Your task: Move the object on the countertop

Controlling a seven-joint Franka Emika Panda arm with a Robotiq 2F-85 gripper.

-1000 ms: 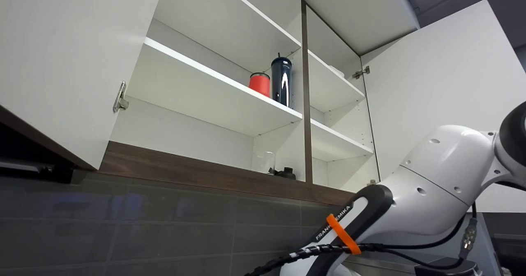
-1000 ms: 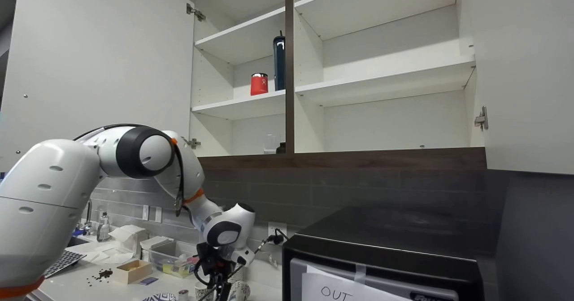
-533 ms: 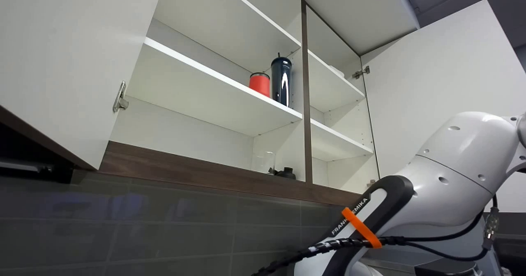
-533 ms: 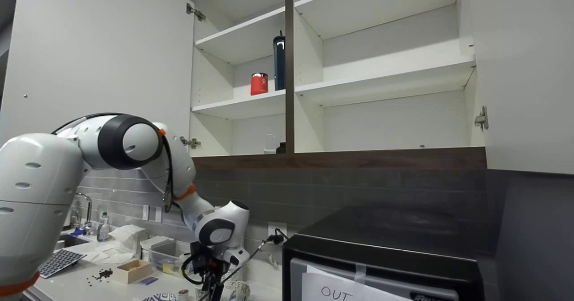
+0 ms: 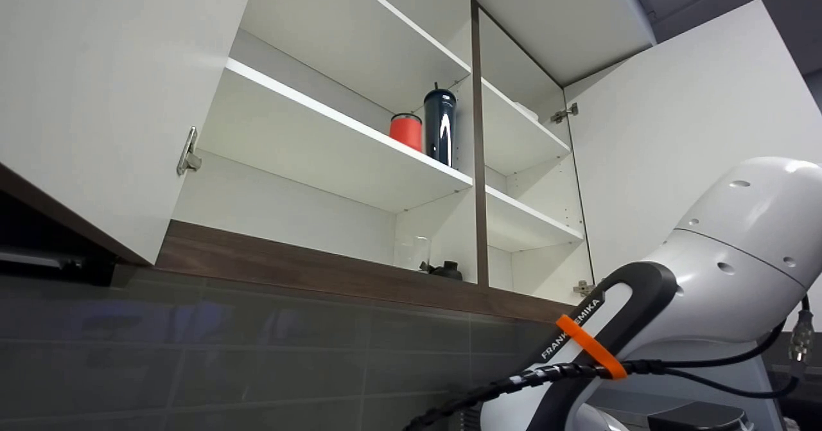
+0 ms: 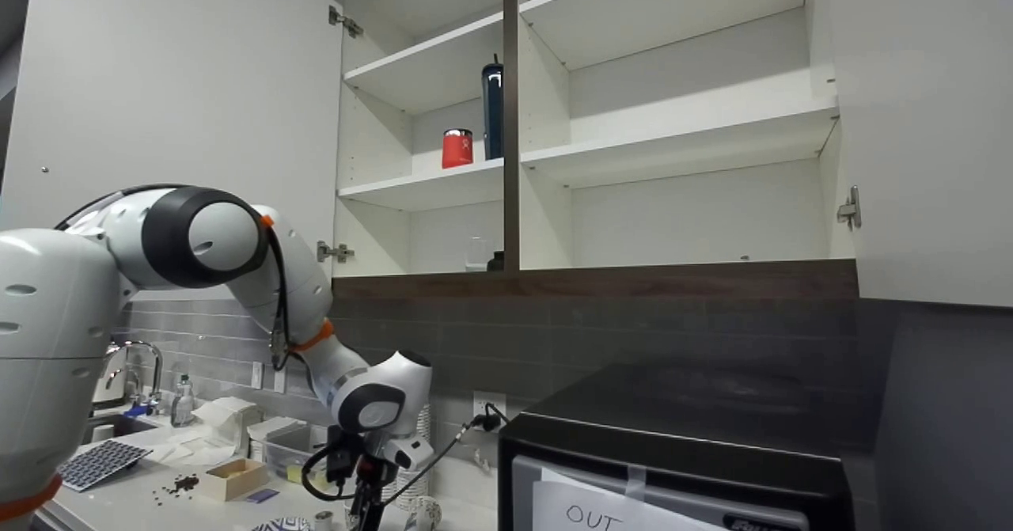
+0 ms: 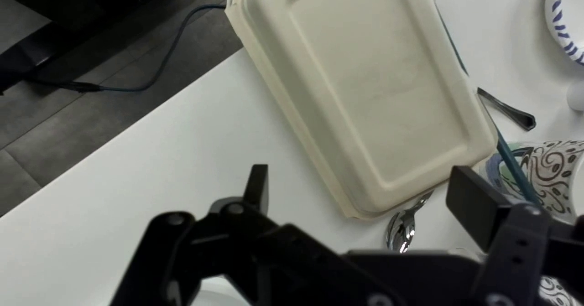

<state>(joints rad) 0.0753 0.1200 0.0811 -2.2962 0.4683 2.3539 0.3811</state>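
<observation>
The white countertop (image 7: 182, 160) fills much of the wrist view. A beige lidded container (image 7: 374, 82) lies on it, tilted across the upper middle. A shiny spoon (image 7: 402, 228) lies by its near corner, with the end of its handle hidden. My gripper (image 7: 365, 187) is open, its fingers wide apart, with nothing held between them. The container's corner and the spoon show between the fingers, below them. In an exterior view my gripper (image 6: 368, 503) hangs over the counter, partly cut off by the frame's bottom. I cannot tell which thing is the task's object.
Patterned cups (image 7: 552, 169), a utensil handle (image 7: 508, 110) and a striped-rim bowl (image 7: 563, 28) are at right. The counter also bears a clear bin (image 6: 297, 444) and wooden box (image 6: 234, 479). A black microwave (image 6: 673, 420) stands beside the arm. An open cabinet (image 5: 321, 270) hangs above.
The arm has swung steadily, rightward in an exterior view and leftward in the other view, carrying the gripper slightly left over the counter. The cabinet items have not moved.
</observation>
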